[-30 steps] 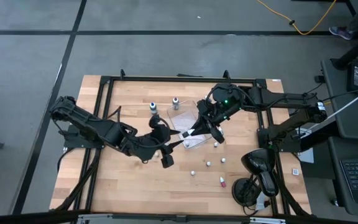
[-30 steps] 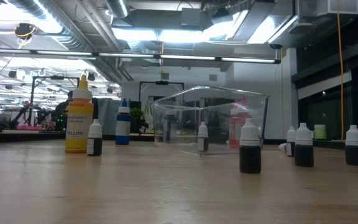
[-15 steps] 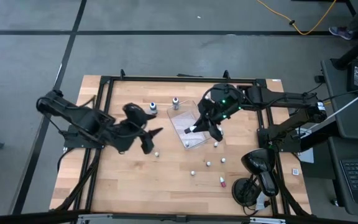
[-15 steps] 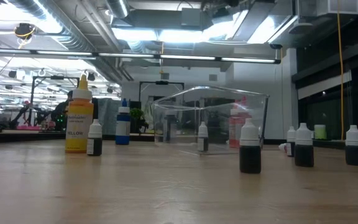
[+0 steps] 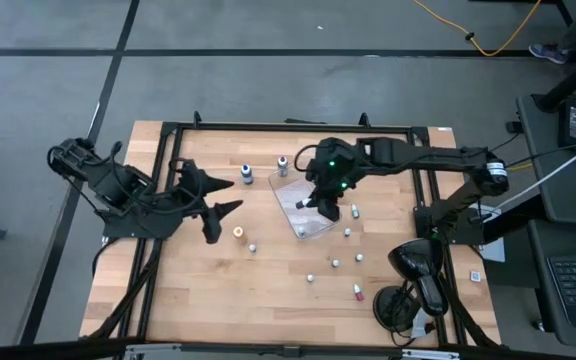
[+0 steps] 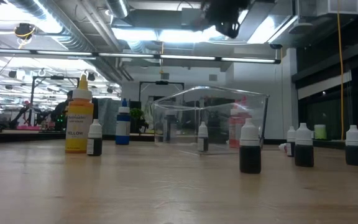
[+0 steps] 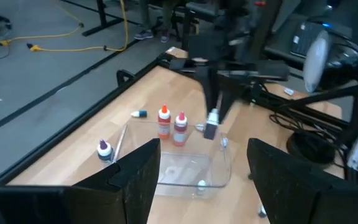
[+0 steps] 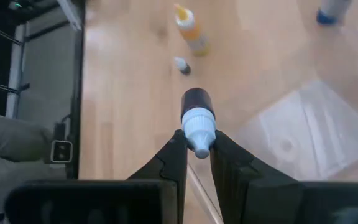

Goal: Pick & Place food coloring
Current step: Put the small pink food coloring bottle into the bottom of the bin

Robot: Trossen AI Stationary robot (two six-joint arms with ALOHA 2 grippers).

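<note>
My right gripper [image 5: 325,203] hangs over the clear plastic tray [image 5: 304,208] and is shut on a tiny food coloring bottle [image 8: 196,102] with a dark body and a white cap. The same bottle shows in the left wrist view [image 7: 211,129]. My left gripper [image 5: 215,207] is open and empty near the table's left side, pointing at the tray [image 7: 185,171]. Two red-orange bottles [image 7: 171,126] stand at the tray's far side. Several small bottles [image 5: 346,232] stand on the wood to the tray's right and near side. My right gripper pinches the bottle's white cap [image 8: 198,127] between its two fingers [image 8: 174,152]. The fingers come from above, pointing down. The bottle hangs tilted below them, cap up, its dark body [image 7: 210,132] lifted clear above the tray.
A yellow bottle [image 5: 238,232] and a small dark bottle [image 5: 252,246] stand between my left gripper and the tray. A blue bottle [image 5: 246,173] and another bottle [image 5: 282,163] stand near the far edge. The black frame [image 5: 268,128] rims the table.
My left gripper has drawn back from beside the tray toward the table's left edge, uncovering the yellow bottle and the small dark one. My right gripper has shifted slightly toward the table's left with its bottle, staying over the tray, and now shows at the low view's top.
</note>
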